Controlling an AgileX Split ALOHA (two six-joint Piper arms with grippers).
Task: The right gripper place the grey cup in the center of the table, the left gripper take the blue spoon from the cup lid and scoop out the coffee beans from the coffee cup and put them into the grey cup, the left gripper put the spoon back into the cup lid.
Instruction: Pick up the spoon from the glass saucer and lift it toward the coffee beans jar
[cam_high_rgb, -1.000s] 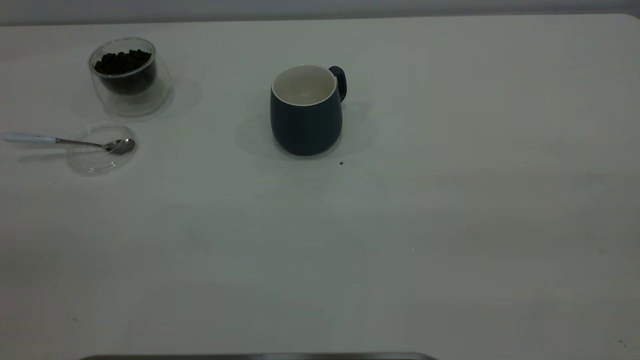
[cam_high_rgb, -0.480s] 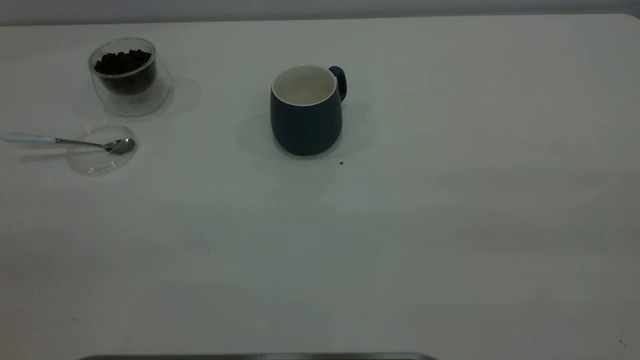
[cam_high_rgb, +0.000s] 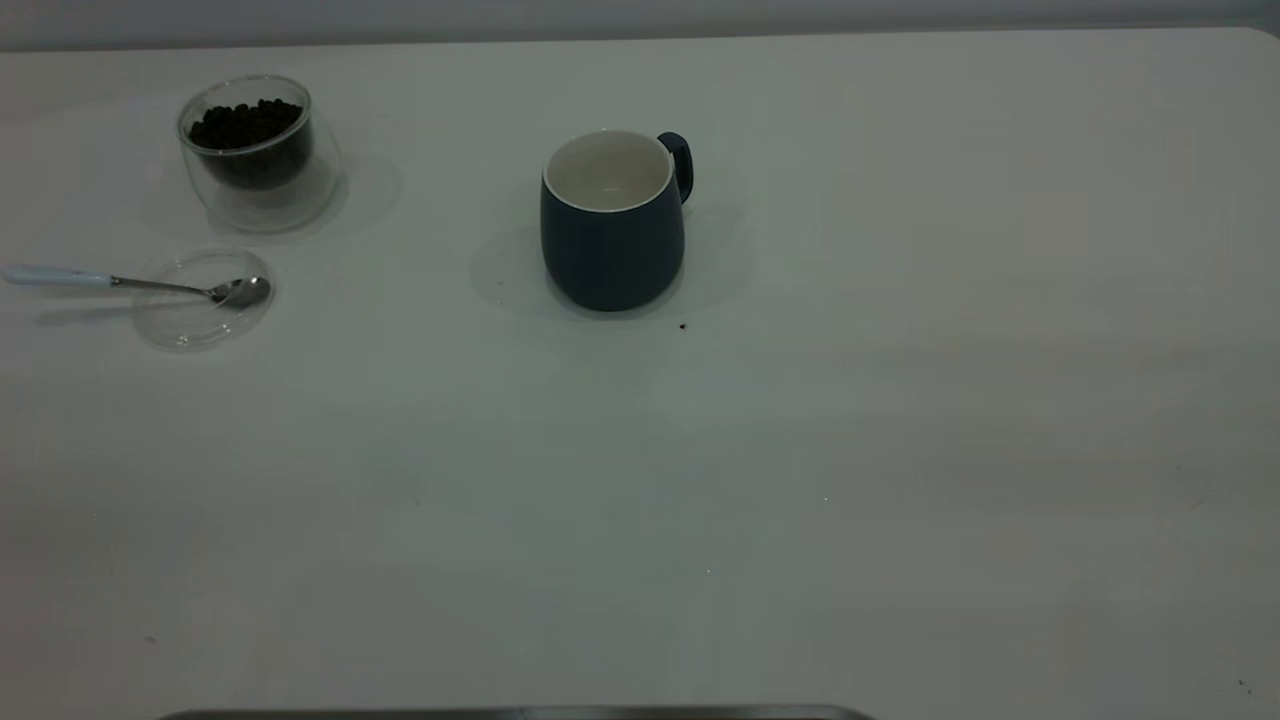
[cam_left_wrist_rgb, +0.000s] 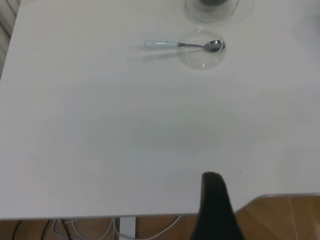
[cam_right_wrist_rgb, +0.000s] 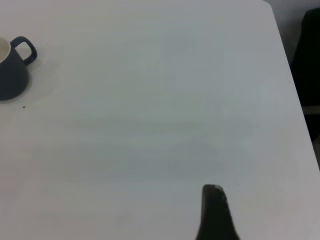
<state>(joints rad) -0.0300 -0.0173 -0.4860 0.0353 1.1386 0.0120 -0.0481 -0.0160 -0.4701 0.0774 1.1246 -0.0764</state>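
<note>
The grey cup (cam_high_rgb: 612, 230) stands upright and empty near the middle of the table (cam_high_rgb: 800, 450), its handle toward the back right; the right wrist view also catches the grey cup (cam_right_wrist_rgb: 11, 70). At the far left, the coffee cup (cam_high_rgb: 258, 150) holds coffee beans (cam_high_rgb: 245, 122). In front of it the blue spoon (cam_high_rgb: 130, 283) rests with its bowl in the cup lid (cam_high_rgb: 200, 300). Neither gripper appears in the exterior view. My left gripper (cam_left_wrist_rgb: 214, 200) shows as a black tip over the near table edge, far from the spoon (cam_left_wrist_rgb: 180, 45). My right gripper (cam_right_wrist_rgb: 215, 210) hovers over bare table.
A single dark speck (cam_high_rgb: 682, 326) lies just in front of the grey cup. The table's near edge, wooden floor (cam_left_wrist_rgb: 285, 220) and cables (cam_left_wrist_rgb: 80, 227) show below my left gripper. A dark object (cam_right_wrist_rgb: 307, 60) stands beyond the table's side edge.
</note>
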